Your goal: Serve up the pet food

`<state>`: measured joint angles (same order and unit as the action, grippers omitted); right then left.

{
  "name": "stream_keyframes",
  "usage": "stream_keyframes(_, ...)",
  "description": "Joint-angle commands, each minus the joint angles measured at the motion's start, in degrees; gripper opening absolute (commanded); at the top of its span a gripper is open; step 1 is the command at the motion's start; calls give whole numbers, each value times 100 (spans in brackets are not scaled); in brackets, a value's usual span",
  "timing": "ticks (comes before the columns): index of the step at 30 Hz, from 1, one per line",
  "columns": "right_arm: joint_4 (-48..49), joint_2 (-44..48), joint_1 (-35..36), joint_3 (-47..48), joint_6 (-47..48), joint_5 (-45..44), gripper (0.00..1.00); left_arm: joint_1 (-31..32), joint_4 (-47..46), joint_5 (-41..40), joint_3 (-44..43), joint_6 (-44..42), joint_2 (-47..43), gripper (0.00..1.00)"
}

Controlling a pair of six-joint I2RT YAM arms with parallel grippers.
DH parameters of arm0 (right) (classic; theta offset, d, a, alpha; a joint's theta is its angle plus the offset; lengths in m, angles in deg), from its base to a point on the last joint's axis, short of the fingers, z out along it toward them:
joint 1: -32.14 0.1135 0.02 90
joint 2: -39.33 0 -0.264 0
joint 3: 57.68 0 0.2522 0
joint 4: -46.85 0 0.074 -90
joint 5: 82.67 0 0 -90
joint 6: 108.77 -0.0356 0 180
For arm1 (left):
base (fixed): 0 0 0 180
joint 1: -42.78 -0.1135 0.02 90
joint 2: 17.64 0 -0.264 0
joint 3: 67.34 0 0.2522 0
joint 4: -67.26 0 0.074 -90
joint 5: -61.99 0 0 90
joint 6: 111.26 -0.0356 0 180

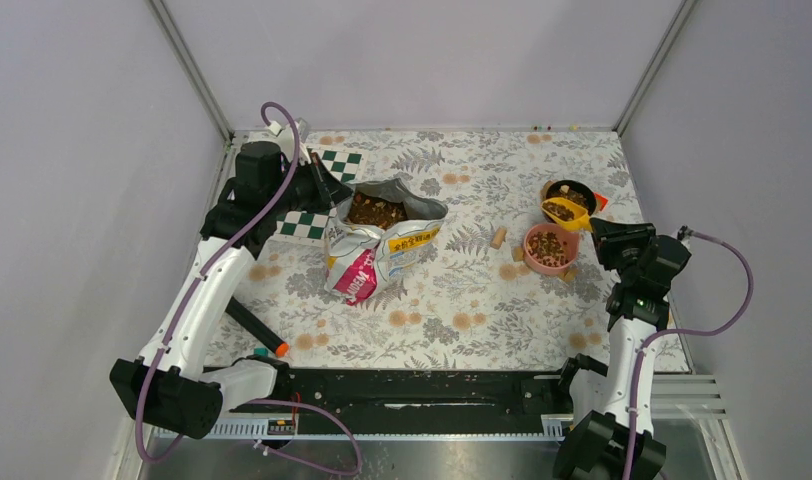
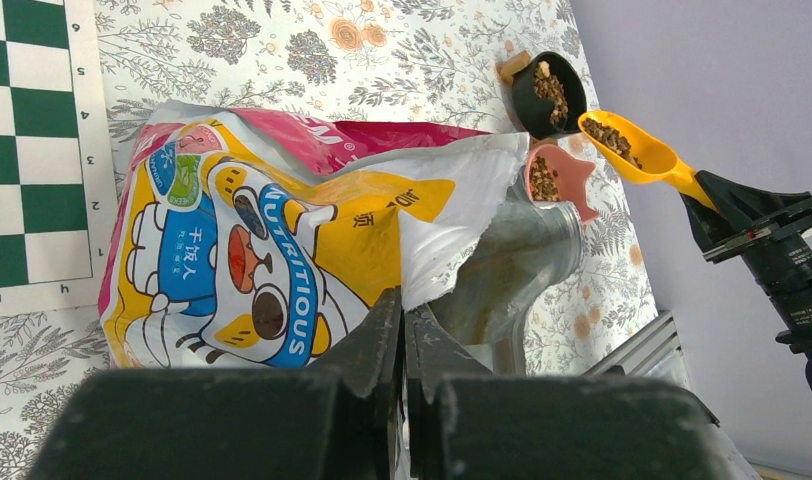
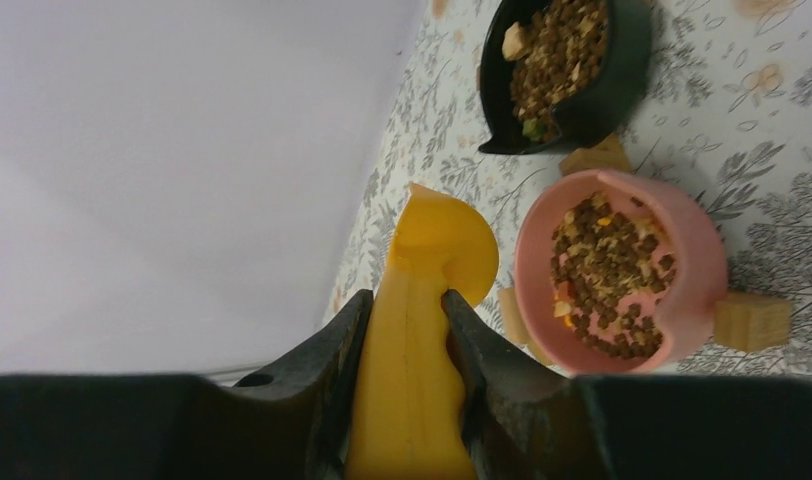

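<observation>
Top view: the bag lies mid-left on the floral desk, mouth open upward, with pet food visible inside. The left gripper sits at the bag's rear-left rim, beside a chessboard. At the right, a black bowl and a pink bowl both contain kibble. The yellow scoop overlaps the near edge of the black bowl. Tan cork blocks lie near the pink bowl.

Left wrist view: the gripper's jaws are pressed together, and the bag's torn white edge runs in between their tips, a pinch the top view does not resolve. This view alone shows the printed cartoon face of the bag and, in profile, the scoop loaded with kibble, raised beside the black bowl.

Right wrist view: the right gripper is clamped part-closed on the scoop handle. Only the scoop's underside shows here, so its load is hidden. Both bowls are seen from above — the pink one touches a cork block, and the black one stands just beyond.
</observation>
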<state>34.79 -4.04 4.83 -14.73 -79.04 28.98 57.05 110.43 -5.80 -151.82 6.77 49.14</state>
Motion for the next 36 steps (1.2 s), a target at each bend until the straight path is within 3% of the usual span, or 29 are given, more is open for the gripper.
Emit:
stream_keyframes(1, 9, -16, -101, 52, 450, -388, 0, -14, 8, -81, 58, -150, -182, 0)
stream_keyframes(16, -846, -256, -116, 372, 1579, -1087, 0, -17, -244, 63, 292, 3, -142, 0)
stream_keyframes(27, -2026, -236, -106, 1194, 2513, -1250, 0, -11, -229, 23, 407, -45, -146, 0)
stream_keyframes(36, -2991, -204, 695, 1923, 2892, -2332, 0, -11, -201, -33, 531, -85, -266, 0)
